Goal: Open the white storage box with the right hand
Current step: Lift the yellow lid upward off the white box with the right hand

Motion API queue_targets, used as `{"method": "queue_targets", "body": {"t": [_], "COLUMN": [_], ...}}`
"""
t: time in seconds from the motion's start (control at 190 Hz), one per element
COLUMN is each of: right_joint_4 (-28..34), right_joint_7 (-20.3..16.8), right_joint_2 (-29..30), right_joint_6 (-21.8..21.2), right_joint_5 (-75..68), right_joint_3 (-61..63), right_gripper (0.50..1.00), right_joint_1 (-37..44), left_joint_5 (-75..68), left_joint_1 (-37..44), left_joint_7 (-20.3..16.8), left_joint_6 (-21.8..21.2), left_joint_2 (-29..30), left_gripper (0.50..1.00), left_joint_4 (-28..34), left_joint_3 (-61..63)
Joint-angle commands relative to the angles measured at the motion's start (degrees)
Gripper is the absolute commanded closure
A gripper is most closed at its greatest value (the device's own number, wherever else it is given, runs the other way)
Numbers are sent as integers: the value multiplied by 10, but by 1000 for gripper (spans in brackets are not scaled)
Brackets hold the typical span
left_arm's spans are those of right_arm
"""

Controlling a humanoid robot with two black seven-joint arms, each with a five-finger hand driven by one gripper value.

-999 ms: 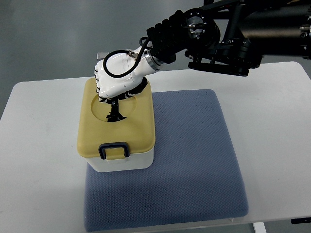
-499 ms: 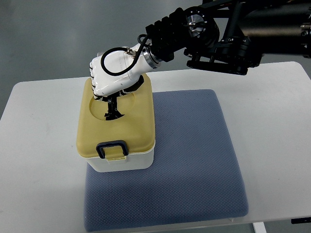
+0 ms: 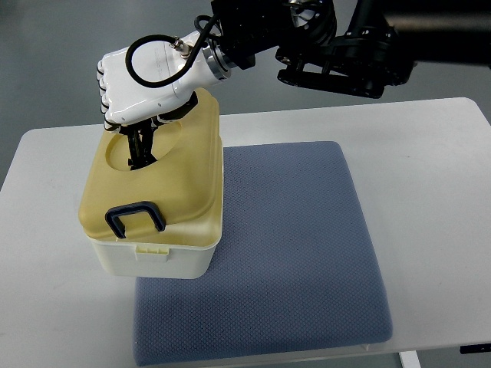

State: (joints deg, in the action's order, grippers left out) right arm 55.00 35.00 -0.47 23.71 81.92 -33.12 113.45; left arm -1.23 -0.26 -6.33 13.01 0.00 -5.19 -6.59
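The white storage box (image 3: 157, 257) sits in the left half of the frame, its right part over the left edge of a grey-blue mat (image 3: 291, 245) and its left part out past that edge above the bare white desk (image 3: 430, 176); whether its base rests flat cannot be told, as the whole box appears tilted toward the lower left. A yellow lid (image 3: 173, 188) covers the box and is raised off its rim, partly open; a dark blue latch handle (image 3: 136, 218) stands out at the lid's lower front edge, just above the white body. A round hollow shows in the upper left part of the lid, and the right hand's black fingers reach down into that hollow. The right robot hand (image 3: 138, 84), white with dark finger joints, is at the upper left of the frame directly above the hollow; its fingers are pointed downward into the hollow, holding the lid there. A black cable loops over the back of the hand. The dark right arm (image 3: 337, 38) runs from the wrist across the top of the frame to the right edge. The mat fills the centre and lower part of the desk.
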Motion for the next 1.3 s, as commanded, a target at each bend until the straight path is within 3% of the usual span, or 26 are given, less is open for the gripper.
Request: {"method": "queue_targets", "body": {"t": [0.0, 0.531, 0.852, 1.293], "right_joint_4": [1, 0, -5, -7], "right_joint_7": [0, 0, 0, 0], "right_joint_2": [2, 4, 5, -1], "right_joint_6": [0, 0, 7, 7], "right_joint_5": [0, 11, 30, 20], "right_joint_3": [1, -2, -11, -1], "right_gripper": [1000, 1000, 1000, 1000], "right_joint_1": [-5, -2, -56, -22], "left_joint_5": [0, 0, 0, 0], "left_joint_1": [0, 0, 0, 0], "left_joint_7": [0, 0, 0, 0], "left_joint_6": [0, 0, 0, 0], "left_joint_2": [0, 0, 0, 0], "left_gripper": [500, 500, 500, 500], "left_joint_4": [0, 0, 0, 0], "left_joint_3": [0, 0, 0, 0]}}
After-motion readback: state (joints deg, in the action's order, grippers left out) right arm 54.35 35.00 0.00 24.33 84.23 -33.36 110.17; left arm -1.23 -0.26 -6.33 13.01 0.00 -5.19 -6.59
